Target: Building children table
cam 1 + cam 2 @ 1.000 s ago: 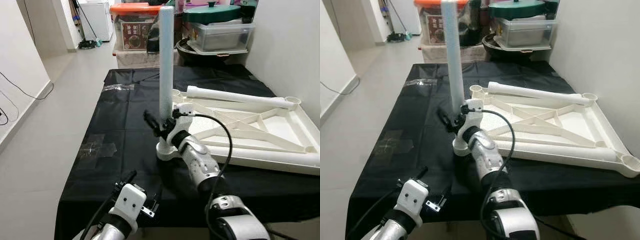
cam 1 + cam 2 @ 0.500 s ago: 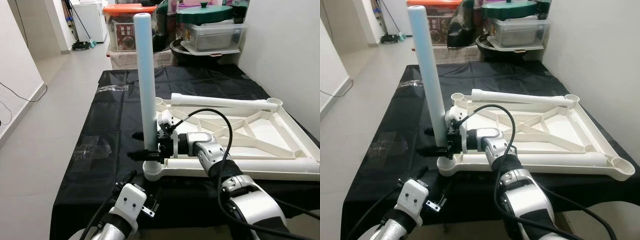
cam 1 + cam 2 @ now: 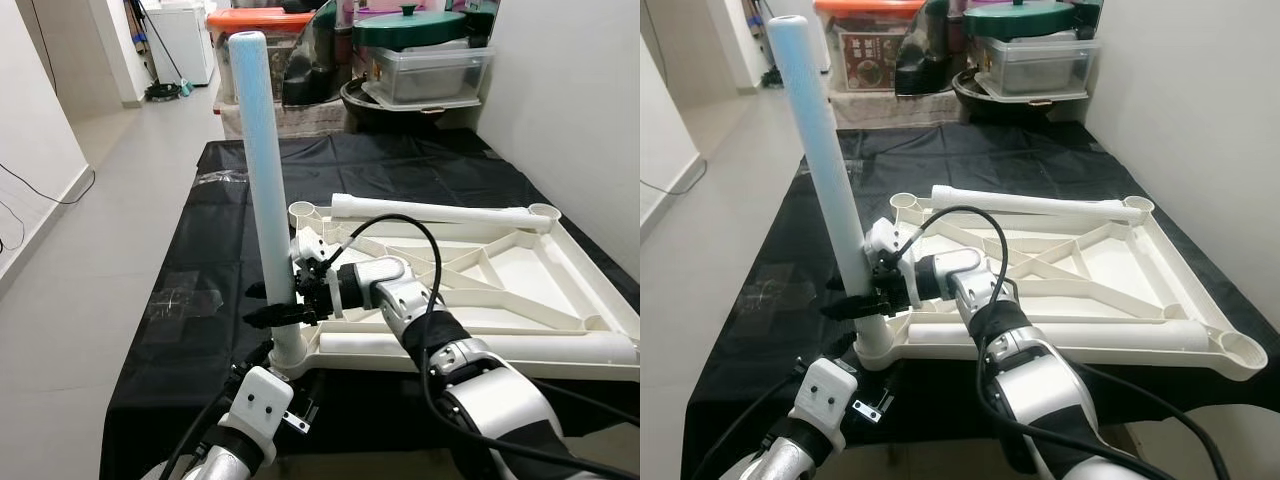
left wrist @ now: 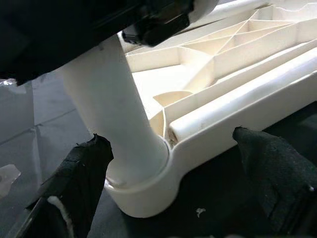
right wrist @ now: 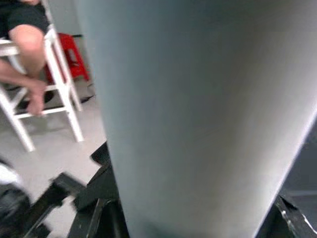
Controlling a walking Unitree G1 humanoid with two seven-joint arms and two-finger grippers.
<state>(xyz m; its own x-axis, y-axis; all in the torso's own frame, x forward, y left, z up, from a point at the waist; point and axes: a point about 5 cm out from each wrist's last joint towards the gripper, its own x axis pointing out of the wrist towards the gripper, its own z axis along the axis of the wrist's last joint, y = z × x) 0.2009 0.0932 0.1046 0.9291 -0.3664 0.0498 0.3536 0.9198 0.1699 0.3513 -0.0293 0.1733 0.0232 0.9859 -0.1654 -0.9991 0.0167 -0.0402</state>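
On the black-draped desk (image 3: 230,250), right gripper (image 3: 272,304) jaws clamp the upright leg (image 3: 262,180) socketed in the tabletop (image 3: 560,275); left gripper (image 4: 168,163) jaws gape wide.

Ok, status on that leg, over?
Right end effector clamped on upright leg, seated in tabletop corner socket. Left end effector open, straddling the socket. Nothing blocking.

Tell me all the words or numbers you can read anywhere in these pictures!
None can be read.
The label on the orange-lidded box behind the table has print, but it is too small and blurred to make out.
The white table leg, held by the right pincer, and the upside-down tabletop carry no writing.
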